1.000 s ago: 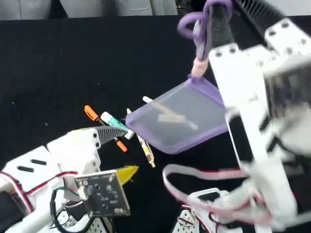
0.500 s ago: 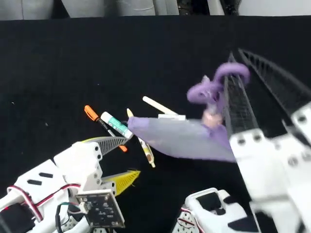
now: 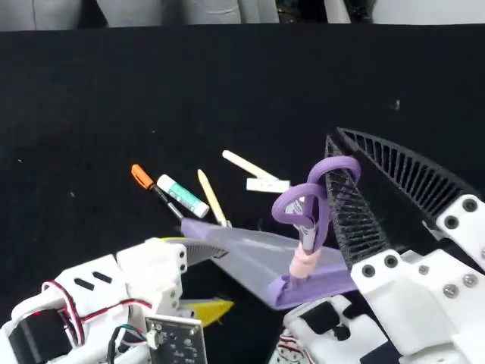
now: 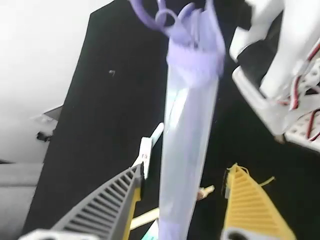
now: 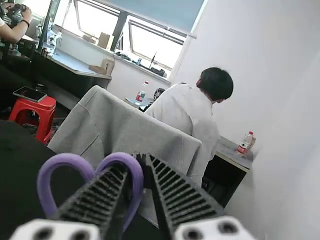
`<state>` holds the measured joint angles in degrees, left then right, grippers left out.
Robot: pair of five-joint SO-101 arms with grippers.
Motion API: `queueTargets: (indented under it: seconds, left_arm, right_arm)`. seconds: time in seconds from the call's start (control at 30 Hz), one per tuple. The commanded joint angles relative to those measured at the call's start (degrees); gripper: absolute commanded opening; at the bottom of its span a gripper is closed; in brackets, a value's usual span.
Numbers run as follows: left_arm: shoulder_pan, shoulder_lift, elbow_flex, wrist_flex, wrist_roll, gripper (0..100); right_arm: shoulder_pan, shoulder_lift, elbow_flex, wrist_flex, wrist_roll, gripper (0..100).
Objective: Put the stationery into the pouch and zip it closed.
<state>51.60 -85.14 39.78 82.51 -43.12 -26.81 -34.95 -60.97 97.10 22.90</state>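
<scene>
We see the right gripper (image 5: 142,162) raised, pinching a handle loop (image 5: 64,158) of the scissors; the left gripper (image 4: 184,170) sits low, jaws wide around the pouch

Left arm (image 3: 114,292): white moulded housings with rounded corners and dark slots. Red, white and black cables (image 3: 68,315) loop along its side, and a dark circuit board (image 3: 176,343) dotted with solder points is mounted near the wrist. Its jaws are ribbed, one grey and one yellow. Right arm (image 3: 424,296): white housings fastened with dark round screws (image 3: 368,271). Both jaws are black, ribbed, and taper to points.
</scene>
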Motion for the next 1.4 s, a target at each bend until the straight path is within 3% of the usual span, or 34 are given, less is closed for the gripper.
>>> queueTargets:
  seconds: [0.0, 0.1, 0.27, 0.53, 0.6, 0.73, 0.83, 0.93, 1.1, 1.37]
  left_arm:
    - [3.65, -0.09, -0.31, -1.41, 3.16, 27]
    - [5.85, -0.09, 1.36, -3.34, 4.40, 27]
    - [5.93, -0.09, 9.19, -13.36, 10.29, 27]
    - [5.93, -0.09, 17.19, -21.63, 10.37, 27]
    - [5.93, -0.18, 17.01, -21.54, 10.37, 23]
    - [3.30, -1.49, 15.25, -21.54, 10.29, 3]
    - [-0.84, -5.27, 13.85, -21.54, 10.20, 7]
    - [-4.35, -11.52, 13.14, -21.54, 10.20, 3]
    - [-8.48, -19.96, 10.86, -20.84, 10.20, 3]
    - [-13.58, -19.16, -1.54, -9.67, 10.11, 3]
  right_arm:
    - [-0.88, -0.13, -1.01, 1.93, -0.44, 1.1]
    - [-0.88, -0.13, -1.10, 2.20, -0.44, 1.1]
    - [-0.88, -0.13, -1.01, 2.20, -0.53, 1.1]
    - [-0.88, -0.13, -0.92, 2.20, -0.53, 1.1]
    - [-0.79, -0.13, -0.92, 2.20, -0.53, 1.1]
    - [-0.70, -0.13, -0.92, 2.20, -0.53, 1.1]
    - [-0.62, -0.13, -0.92, 2.20, -0.35, 1.1]
    - [0.00, -0.13, -0.84, 2.20, -0.09, 1.1]
    - [9.32, 0.31, 0.22, -1.76, 0.00, 1.1]
    - [23.21, -0.04, 16.31, -17.58, -0.35, 1.1]
